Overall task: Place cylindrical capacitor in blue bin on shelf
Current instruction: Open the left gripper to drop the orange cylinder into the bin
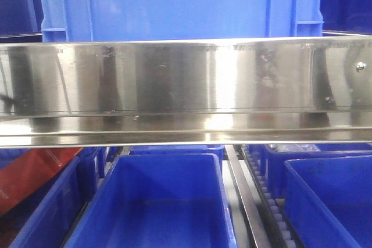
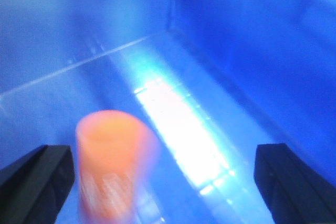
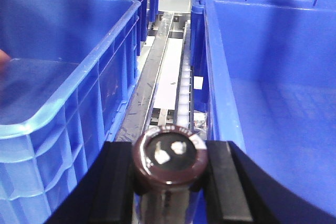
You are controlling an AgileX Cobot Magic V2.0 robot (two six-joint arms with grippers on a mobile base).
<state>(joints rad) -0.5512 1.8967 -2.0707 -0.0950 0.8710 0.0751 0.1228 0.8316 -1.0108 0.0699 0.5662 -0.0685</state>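
The left claw point(image 2: 165, 177) is spread inside the blue bin point(image 2: 252, 40), the cylindrical capacitor point(image 2: 110, 166) ungripped; likely light, stiff, slick, best pinched mid-side. A dark cylinder point(image 3: 170, 156) is clenched by the right claw point(image 3: 170, 182).

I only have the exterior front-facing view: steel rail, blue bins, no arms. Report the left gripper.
Observer: The left gripper is open, with its jaws spread wide, inside a blue bin.
Operator: Locate the capacitor.
Observer: The cylindrical capacitor is a blurred orange shape close to one jaw and far from the other, so it is not clamped. I cannot tell whether it touches the bin floor.
Operator: Now give me the right arm.
Observer: The right gripper is shut on a dark round-topped cylinder, above the gap that holds the roller track.
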